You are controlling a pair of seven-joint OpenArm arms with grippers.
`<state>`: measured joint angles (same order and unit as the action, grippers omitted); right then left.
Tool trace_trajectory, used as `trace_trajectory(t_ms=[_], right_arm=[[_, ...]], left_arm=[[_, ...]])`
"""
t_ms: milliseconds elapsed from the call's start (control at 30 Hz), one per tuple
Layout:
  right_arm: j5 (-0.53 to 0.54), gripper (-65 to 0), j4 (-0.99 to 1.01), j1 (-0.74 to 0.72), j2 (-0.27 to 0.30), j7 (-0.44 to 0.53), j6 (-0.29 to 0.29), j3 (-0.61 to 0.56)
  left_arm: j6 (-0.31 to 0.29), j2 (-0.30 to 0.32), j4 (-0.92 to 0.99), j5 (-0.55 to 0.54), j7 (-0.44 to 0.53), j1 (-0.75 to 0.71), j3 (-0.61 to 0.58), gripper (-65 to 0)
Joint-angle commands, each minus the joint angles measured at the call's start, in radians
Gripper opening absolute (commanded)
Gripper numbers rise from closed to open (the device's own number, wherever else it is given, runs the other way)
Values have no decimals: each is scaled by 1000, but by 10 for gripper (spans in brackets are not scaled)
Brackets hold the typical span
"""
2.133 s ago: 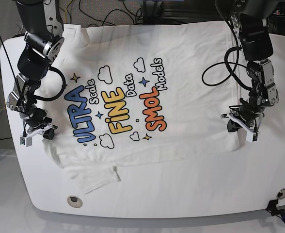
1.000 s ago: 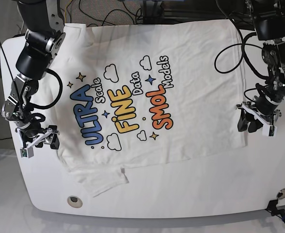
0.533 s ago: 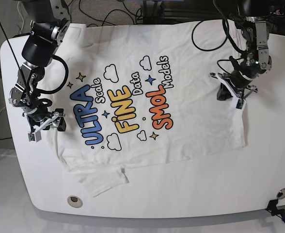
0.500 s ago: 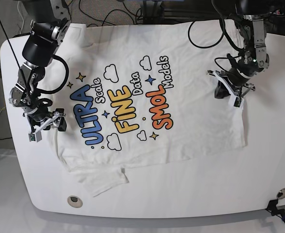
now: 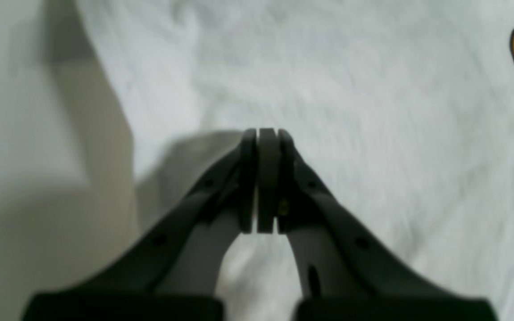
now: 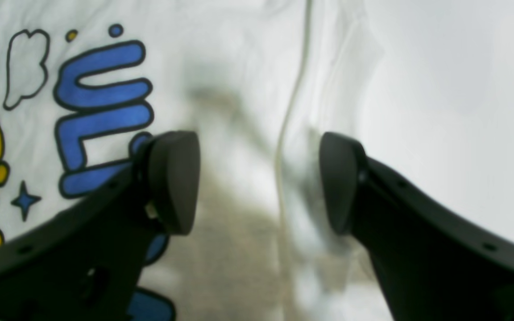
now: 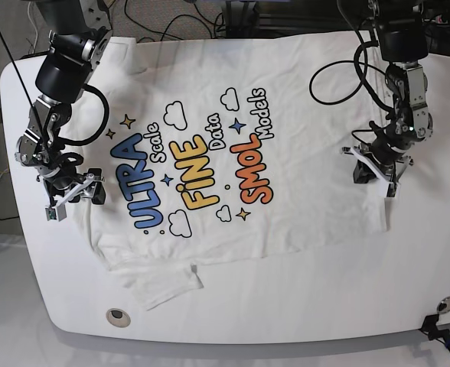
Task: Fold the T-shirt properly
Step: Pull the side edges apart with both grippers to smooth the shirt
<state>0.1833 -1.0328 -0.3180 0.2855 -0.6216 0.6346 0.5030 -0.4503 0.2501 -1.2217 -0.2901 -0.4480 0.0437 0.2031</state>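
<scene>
T-shirt point(image 7: 286, 115) lay print-up on worktop point(image 7: 301, 306). Left fingers point(image 5: 261, 178) pressed together, nothing seen between them; right fingers point(image 6: 174, 178) spread wide over its edge.

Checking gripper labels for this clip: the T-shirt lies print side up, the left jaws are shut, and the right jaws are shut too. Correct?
Not quite. The right gripper has its jaws wide open over the T-shirt, as the right wrist view shows. The shirt is print side up, and the left gripper is shut.
</scene>
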Motion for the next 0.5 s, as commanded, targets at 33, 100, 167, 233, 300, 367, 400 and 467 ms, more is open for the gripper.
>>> trace_trajectory(t_ms=[33,100,167,233,300,367,400,467], right_arm=[[12,-244,-20,-25,19,24,9,3],[12,-244,-20,-25,19,24,9,3],[12,-244,-20,-25,19,24,9,3],[12,-244,-20,-25,19,24,9,3],[12,-244,-20,-25,19,24,9,3],[12,-244,-20,-25,19,24,9,3],[12,-244,-20,-25,19,24,9,3],[12,-244,-20,-23,19,24,9,3]], left_arm=[[-3,8,61,-2,10,55,2,-650],[-3,10,107,-2,24,71,0,-650],[-3,10,148,-2,35,89,-3,-650],[-3,10,191,-2,35,117,-4,-650],[-3,10,237,-2,47,147,-6,-650],[-3,12,270,-2,54,183,-6,-650],[-5,12,285,-1,54,200,-6,-650],[-6,12,303,22,54,221,-6,-650]])
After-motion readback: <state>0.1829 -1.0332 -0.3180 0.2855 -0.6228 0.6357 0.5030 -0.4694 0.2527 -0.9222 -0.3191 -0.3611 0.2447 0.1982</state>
